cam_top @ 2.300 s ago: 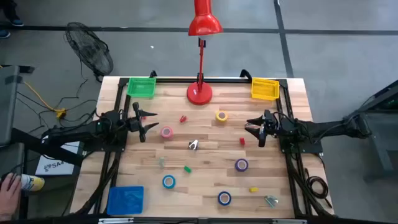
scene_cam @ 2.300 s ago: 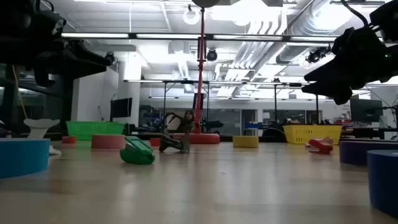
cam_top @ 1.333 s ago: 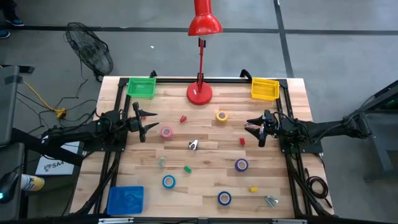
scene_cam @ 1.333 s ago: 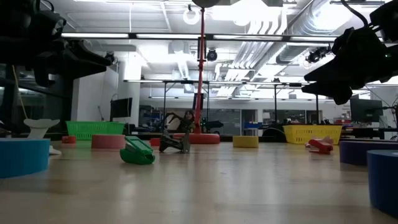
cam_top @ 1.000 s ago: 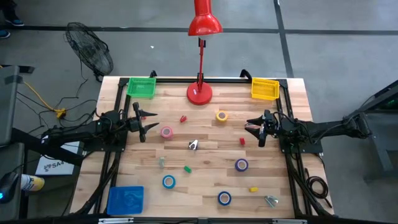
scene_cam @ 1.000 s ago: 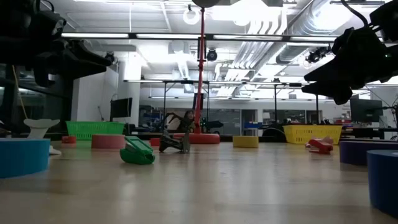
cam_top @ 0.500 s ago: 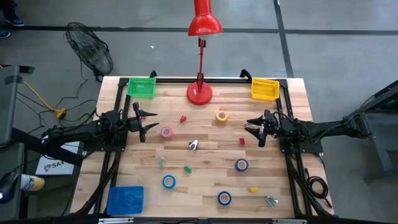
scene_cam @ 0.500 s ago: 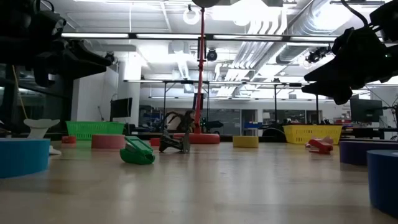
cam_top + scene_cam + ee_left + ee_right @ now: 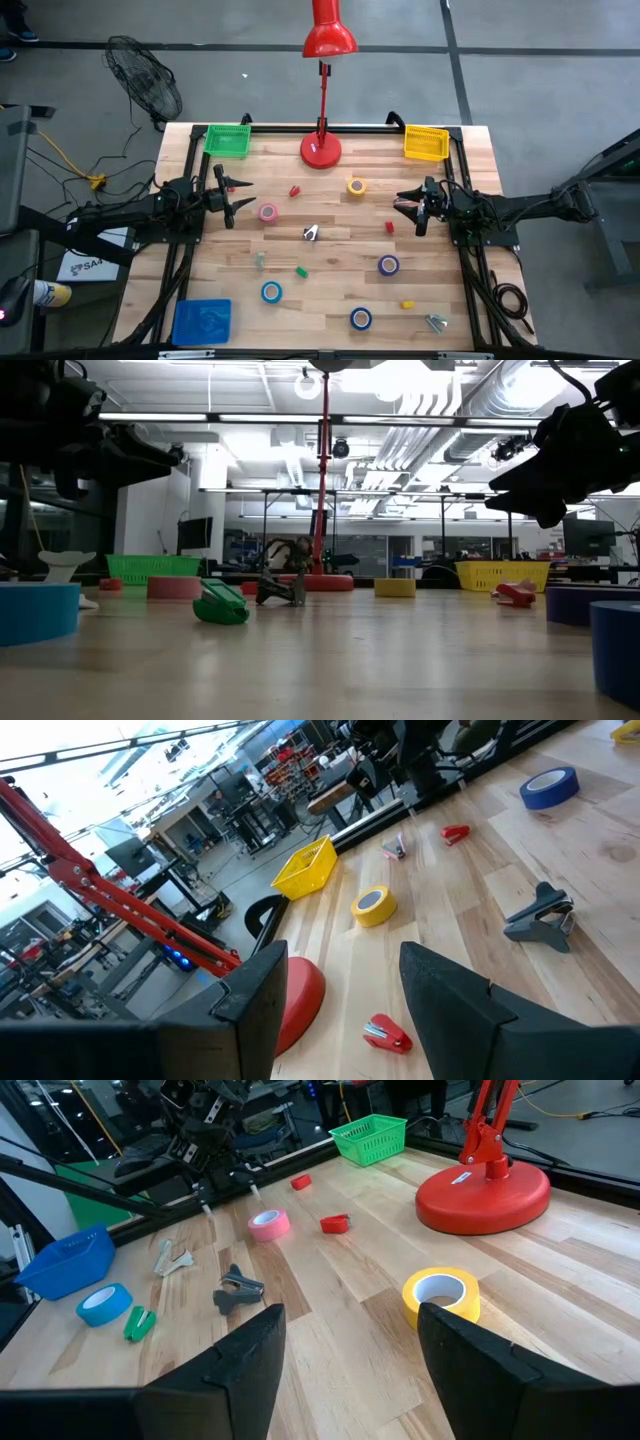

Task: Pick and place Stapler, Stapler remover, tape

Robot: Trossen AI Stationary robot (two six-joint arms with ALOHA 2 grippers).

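Both grippers hover open above the table and touch nothing. My left gripper (image 9: 242, 195) (image 9: 340, 975) is at the left side, beside the pink tape roll (image 9: 268, 212). My right gripper (image 9: 402, 203) (image 9: 350, 1335) is at the right side, near the yellow tape roll (image 9: 357, 186) (image 9: 441, 1293). A purple roll (image 9: 388, 265) and two blue rolls (image 9: 271, 292) (image 9: 361, 318) lie flat nearer the near edge. The dark stapler remover (image 9: 311, 233) (image 9: 239, 1291) lies mid-table. Small staplers lie scattered: red (image 9: 294, 190), red (image 9: 390, 228), green (image 9: 301, 271), yellow (image 9: 407, 304).
A red lamp stands on its round base (image 9: 321, 150) at the far edge. A green basket (image 9: 228, 140) and a yellow basket (image 9: 426, 143) sit in the far corners, a blue basket (image 9: 203, 320) in the near left corner. Pale small items lie at the table's left (image 9: 260, 260) and near right (image 9: 436, 322).
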